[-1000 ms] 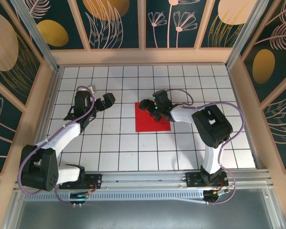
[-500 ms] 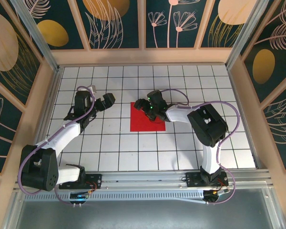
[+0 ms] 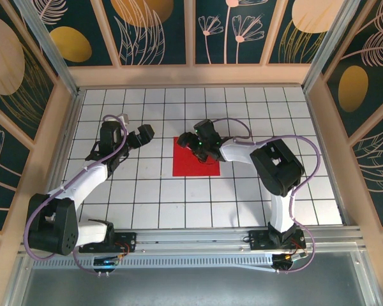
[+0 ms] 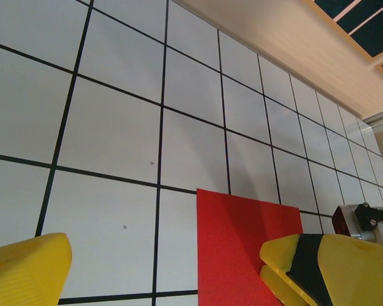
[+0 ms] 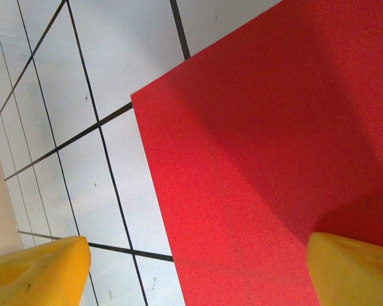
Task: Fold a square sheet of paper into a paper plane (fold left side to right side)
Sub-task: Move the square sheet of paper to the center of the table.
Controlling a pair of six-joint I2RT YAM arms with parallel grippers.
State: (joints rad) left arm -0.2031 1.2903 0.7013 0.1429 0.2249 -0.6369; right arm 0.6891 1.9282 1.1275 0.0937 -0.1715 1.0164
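We saw a thin, bright red square sheet of paper (image 3: 190, 167), plain and unmarked, at the centre of the overhead frame, on a white tabletop (image 3: 153, 191) ruled with a black square grid. The left gripper (image 4: 163, 258) showed glossy yellow fingers (image 4: 25, 271) along the bottom of its wrist frame, the right-hand one carrying a black patch; the right gripper (image 5: 198, 255) had plain yellow fingers (image 5: 38, 271) in its bottom corners. Both arms (image 3: 83, 182) were white with black joints and lilac cables (image 3: 29, 229). Across the top, dark teal wall panels (image 3: 156, 32) bore gold ovals and pale pink line-drawn leaves and flowers, framed in pale wood (image 3: 191, 75).
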